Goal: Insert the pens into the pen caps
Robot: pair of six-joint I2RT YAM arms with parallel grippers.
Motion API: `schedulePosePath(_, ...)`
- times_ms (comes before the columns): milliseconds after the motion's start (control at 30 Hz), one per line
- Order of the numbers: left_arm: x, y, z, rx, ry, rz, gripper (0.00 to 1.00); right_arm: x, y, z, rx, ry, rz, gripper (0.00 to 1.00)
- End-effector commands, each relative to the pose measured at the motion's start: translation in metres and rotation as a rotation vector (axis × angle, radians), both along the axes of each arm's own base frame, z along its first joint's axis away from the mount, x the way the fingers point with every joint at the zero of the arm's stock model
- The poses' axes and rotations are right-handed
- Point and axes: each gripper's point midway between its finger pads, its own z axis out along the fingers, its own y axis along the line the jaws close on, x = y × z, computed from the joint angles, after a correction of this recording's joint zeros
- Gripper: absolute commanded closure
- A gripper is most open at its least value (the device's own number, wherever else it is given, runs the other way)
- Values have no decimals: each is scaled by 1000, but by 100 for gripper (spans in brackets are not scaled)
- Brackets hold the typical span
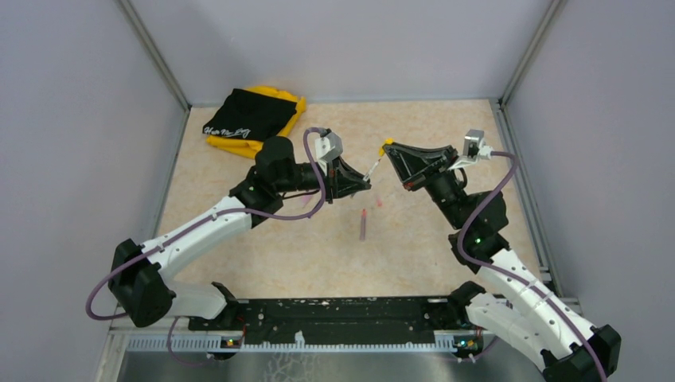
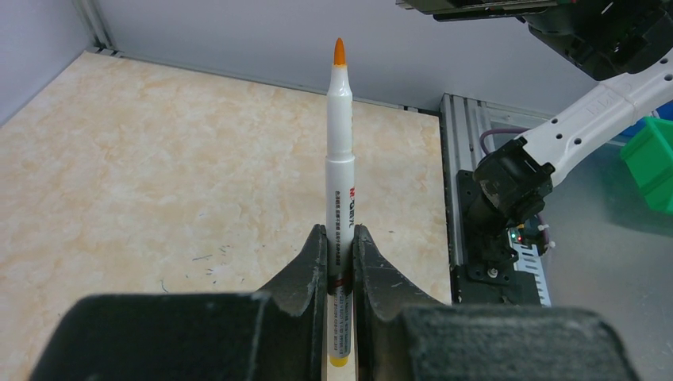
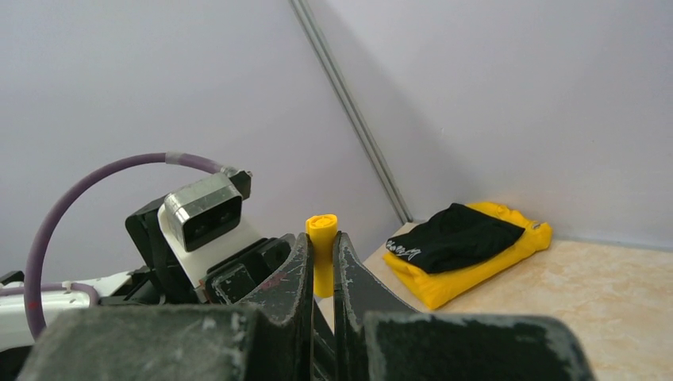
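A white pen with an orange tip (image 2: 340, 159) stands straight out of my left gripper (image 2: 340, 238), which is shut on its lower barrel. In the top view that pen (image 1: 374, 168) points up and right toward my right gripper (image 1: 390, 148). The right gripper (image 3: 321, 242) is shut on an orange-yellow pen cap (image 3: 322, 254), held above the table. The pen's tip sits just short of the cap (image 1: 388, 144), a small gap apart. A pinkish-red pen (image 1: 363, 225) lies on the table below them, with a small pink cap (image 1: 378, 202) beside it.
A folded black and yellow cloth (image 1: 255, 115) lies in the far left corner. Grey walls close in the beige table (image 1: 239, 255) on three sides. The black rail (image 1: 342, 314) with both arm bases runs along the near edge. A green bin (image 2: 651, 159) sits beyond the rail.
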Motion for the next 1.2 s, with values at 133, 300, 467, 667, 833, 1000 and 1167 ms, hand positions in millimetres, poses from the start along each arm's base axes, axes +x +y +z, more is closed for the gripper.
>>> schedulePosePath(133, -3, 2, 17, -30, -56, 5, 100, -7, -3, 24, 20, -62, 5, 100)
schedulePosePath(300, -2, 3, 18, -31, -60, 11, 100, -6, -3, 20, 19, -53, 5, 100)
schedulePosePath(467, -1, 4, 19, -36, -65, 22, 100, -5, -3, 17, 16, -46, 4, 100)
schedulePosePath(667, -3, 5, 20, -38, -68, 20, 100, -2, -1, 12, 7, -30, 5, 100)
schedulePosePath(833, -2, 5, 21, -39, -70, 21, 100, 0, 3, 9, -1, -23, 15, 100)
schedulePosePath(1000, -1, 6, 20, -37, -70, 28, 100, 0, 6, 5, -9, -16, 30, 100)
schedulePosePath(1167, 0, 6, 21, -39, -71, 40, 100, -2, 8, 1, -15, -10, 45, 100)
